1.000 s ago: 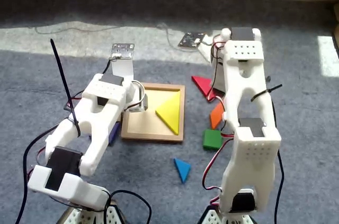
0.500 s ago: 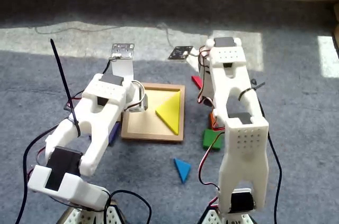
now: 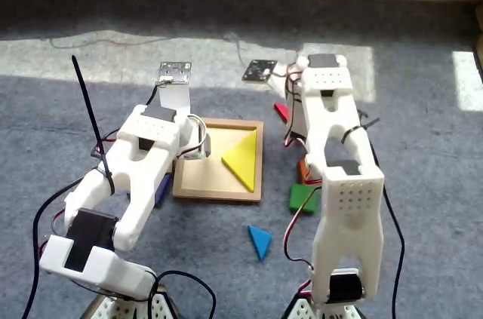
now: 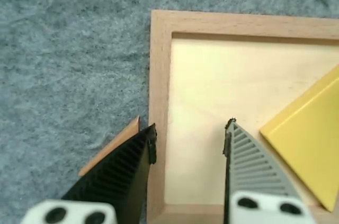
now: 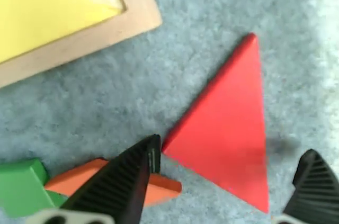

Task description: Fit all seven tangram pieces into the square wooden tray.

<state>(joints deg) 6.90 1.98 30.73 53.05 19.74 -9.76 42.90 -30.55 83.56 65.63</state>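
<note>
Off the far right corner of the tray [image 3: 219,192], flat on carpet [image 3: 430,145]: red triangle [image 5: 228,128], right gripper [image 5: 233,155] spread wide above it. Centre, drop straight, pinch across thin edges, keep clear of orange piece [image 5: 167,187] just beside. Left gripper [image 4: 190,131] open, empty, over left rim of tray.

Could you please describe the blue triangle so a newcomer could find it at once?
Start at the wooden tray on the carpet. Off its near edge, a small triangle lies alone between the left arm and right arm. It is bright blue, unlike the green block nearby, and touches nothing.
</note>
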